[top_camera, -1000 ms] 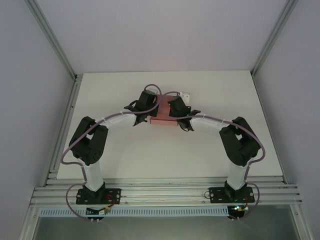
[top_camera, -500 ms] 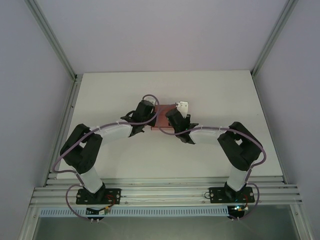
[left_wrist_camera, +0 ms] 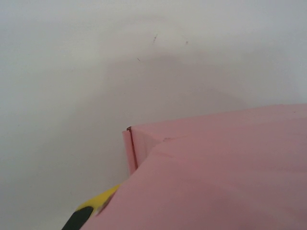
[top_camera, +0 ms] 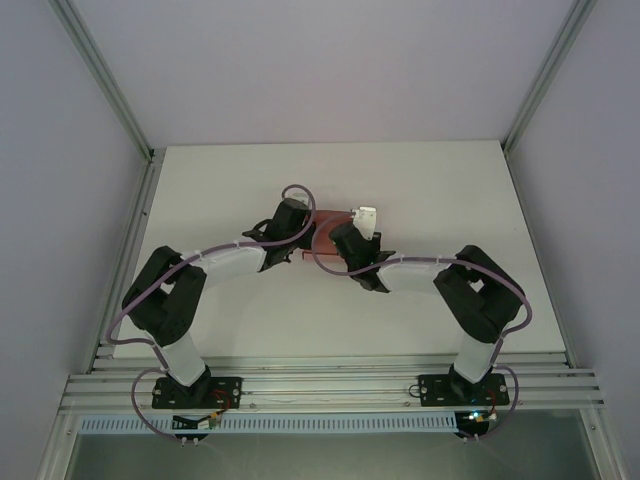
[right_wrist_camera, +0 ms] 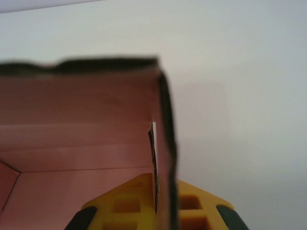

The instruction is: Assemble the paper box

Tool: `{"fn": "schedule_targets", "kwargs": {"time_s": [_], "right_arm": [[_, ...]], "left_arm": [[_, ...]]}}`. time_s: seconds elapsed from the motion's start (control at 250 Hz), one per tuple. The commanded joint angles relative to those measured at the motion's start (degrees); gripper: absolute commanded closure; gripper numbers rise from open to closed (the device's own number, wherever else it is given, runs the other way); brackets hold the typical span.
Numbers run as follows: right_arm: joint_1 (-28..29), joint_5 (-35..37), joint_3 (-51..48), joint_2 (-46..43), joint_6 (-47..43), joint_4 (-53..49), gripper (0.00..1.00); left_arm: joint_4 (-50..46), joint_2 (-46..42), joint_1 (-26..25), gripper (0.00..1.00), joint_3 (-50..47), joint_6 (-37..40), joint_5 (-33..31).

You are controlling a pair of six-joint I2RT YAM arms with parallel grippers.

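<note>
Right wrist view: the right gripper (right_wrist_camera: pixel 160 203) is clenched on the paper box (right_wrist_camera: pixel 81 143). Its two yellow fingers (right_wrist_camera: pixel 194 203) straddle one upright side wall, one pad inside the box and one outside, and the wall's dark top edge runs straight ahead of the fingertips. To the gripper's left the box opens as a shallow pink tray. Its floor, far wall and a fold line are visible, and nothing lies in it. A thin white sliver (right_wrist_camera: pixel 152 143) shows on the wall just ahead of the inner pad; what it is cannot be told. To the gripper's right and ahead lies the bare white counter (right_wrist_camera: pixel 240 96).

Left wrist view: one yellow, black-backed finger (left_wrist_camera: pixel 91 211) of the left gripper (top_camera: pixel 298 226) shows at the lower edge, just beside a pink panel that crosses in front of the camera. A folded corner of the box stands just ahead of it. The other finger is hidden by the card, but this gripper is closed.

Top external view: the box lies between the two grippers, which meet it from opposite sides, well ahead of both arm bases.

Step in hand, as judged: squaring the walls of a partly formed box. To do it well, the right gripper should hold its pinched wall upright without creasing the thin card. The left gripper should press its panel slowly along the existing fold, so that the corner closes flush and the light box does not slide or buckle.
</note>
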Motion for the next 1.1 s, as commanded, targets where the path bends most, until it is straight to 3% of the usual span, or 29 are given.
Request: {"fn": "schedule_targets", "kwargs": {"time_s": [0.0,0.24,0.351,0.611,0.675,0.767,0.839,1.054,1.094], "right_arm": [[1.9,-5.4,0.1,2.5,1.1,-3.3,1.0],[2.5,-4.2,-4.2,1.0,-0.7,-0.4,1.0],[2.6,-3.0,-7.2,-0.9,-2.0,0.9,1.0],[4.1,-1.7,-10.0,-1.2,-2.6,3.7,1.0],[4.4,-0.9,-10.2,-1.2,-2.8,3.6,1.0],[4.4,-0.7,-10.6,-1.3,-2.0,3.7,1.0],[4.6,-0.6,-10.9,-1.2,-2.0,4.0,1.0],[5.1,0.0,-12.3,-1.3,-3.1,5.5,1.0],[5.2,0.2,-12.7,-1.3,-3.6,6.0,1.0]], "left_arm": [[-0.6,1.6,-1.6,0.95,-0.4,-1.8,7.5],[1.3,-1.4,-1.7,0.94,-11.0,0.5,5.8],[4.2,-5.1,-1.8,0.88,-16.3,0.2,7.9],[0.8,-8.9,-1.8,0.81,-16.4,-0.9,7.8],[-2.2,-10.1,-1.7,0.8,-15.8,-1.6,3.8],[-5.4,-12.1,-1.8,0.6,-16.6,-2.9,-2.2],[-7.6,-14.3,-1.7,0.44,-17.7,-3.4,-3.4],[-14.7,-27.2,-1.8,0.2,-19.9,-7.8,-2.7],[-15.7,-30.4,-1.7,0.01,-20.0,-8.4,-2.5]]}}
